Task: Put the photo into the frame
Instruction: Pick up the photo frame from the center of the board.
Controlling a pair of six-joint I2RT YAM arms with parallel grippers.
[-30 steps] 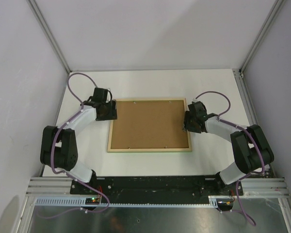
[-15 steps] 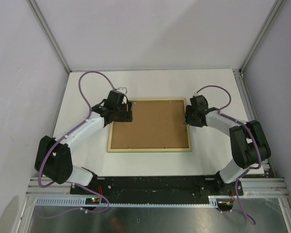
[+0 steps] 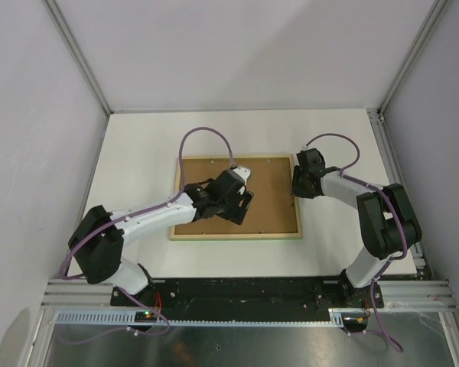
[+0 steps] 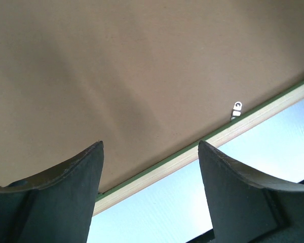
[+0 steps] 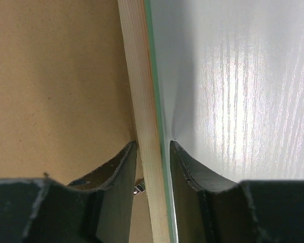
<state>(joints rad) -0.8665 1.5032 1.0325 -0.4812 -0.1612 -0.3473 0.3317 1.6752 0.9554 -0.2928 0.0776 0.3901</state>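
The frame (image 3: pixel 237 235) lies face down on the white table, pale wood up, with a brown backing board (image 3: pixel 271 195) filling it. The photo is hidden. My left gripper (image 3: pixel 239 208) hovers open over the board's middle, slightly toward the near side; its wrist view shows the board (image 4: pixel 142 66), the frame's rail (image 4: pixel 218 139) and nothing between the open gripper (image 4: pixel 149 147) fingers. My right gripper (image 3: pixel 294 191) straddles the frame's right rail (image 5: pixel 139 76). Seen from the right wrist, this gripper (image 5: pixel 153 144) has one finger inside on the board and one outside on the table, closed against the rail.
A small metal retaining clip (image 4: pixel 237 107) sits at the board's edge by the rail. White tabletop (image 5: pixel 233 76) surrounds the frame. Grey enclosure walls and aluminium posts (image 3: pixel 76 57) bound the table on three sides.
My left arm has swung from the frame's left edge rightward over the backing board, opening wider. My right gripper stayed at the right rail and its jaws closed in on it.
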